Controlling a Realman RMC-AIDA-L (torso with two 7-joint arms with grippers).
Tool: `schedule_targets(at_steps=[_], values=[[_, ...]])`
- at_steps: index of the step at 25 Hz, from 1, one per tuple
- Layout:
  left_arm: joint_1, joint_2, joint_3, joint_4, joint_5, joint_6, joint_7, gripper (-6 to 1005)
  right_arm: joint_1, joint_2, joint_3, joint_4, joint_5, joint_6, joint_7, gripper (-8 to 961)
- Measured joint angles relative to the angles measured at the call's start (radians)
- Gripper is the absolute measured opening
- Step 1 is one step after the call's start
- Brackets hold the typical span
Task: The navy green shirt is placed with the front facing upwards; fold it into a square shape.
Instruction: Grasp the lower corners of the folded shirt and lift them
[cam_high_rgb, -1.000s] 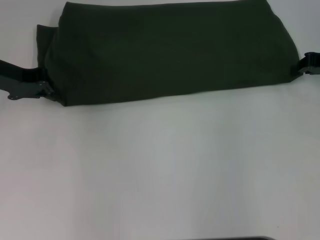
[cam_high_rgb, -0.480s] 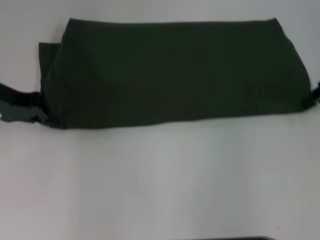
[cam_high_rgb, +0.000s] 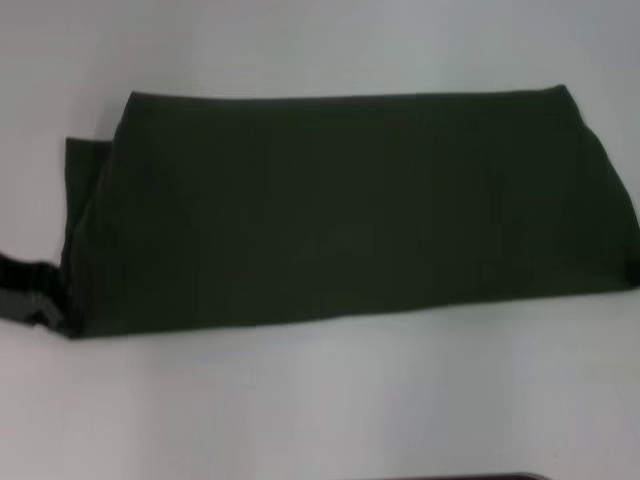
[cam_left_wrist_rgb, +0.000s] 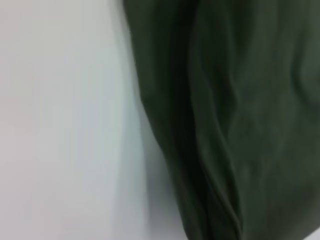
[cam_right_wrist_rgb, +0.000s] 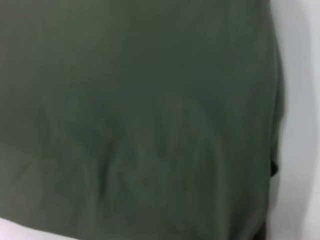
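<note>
White table (cam_high_rgb: 300, 400) fills the near field, bare toward 6 o'clock. Beyond it, the navy green shirt (cam_high_rgb: 350, 210) lies folded into a long horizontal band spanning 9 to 3 o'clock, plain side up, with a lower layer protruding at the 9 o'clock end. Left tool (cam_high_rgb: 25, 300) sits at the band's near 8 o'clock corner, touching the cloth; whether it is spread or pinching cannot be told. Both wrist views show wrinkled green fabric against the table.
</note>
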Motion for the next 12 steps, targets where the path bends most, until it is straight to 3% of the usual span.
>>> schedule_targets(at_steps=[12], values=[[0.028, -0.007, 0.04, 0.016, 0.025, 0.031, -0.007, 134, 0.001, 0.021, -0.003, 0.006, -0.06, -0.042, -0.002, 10]])
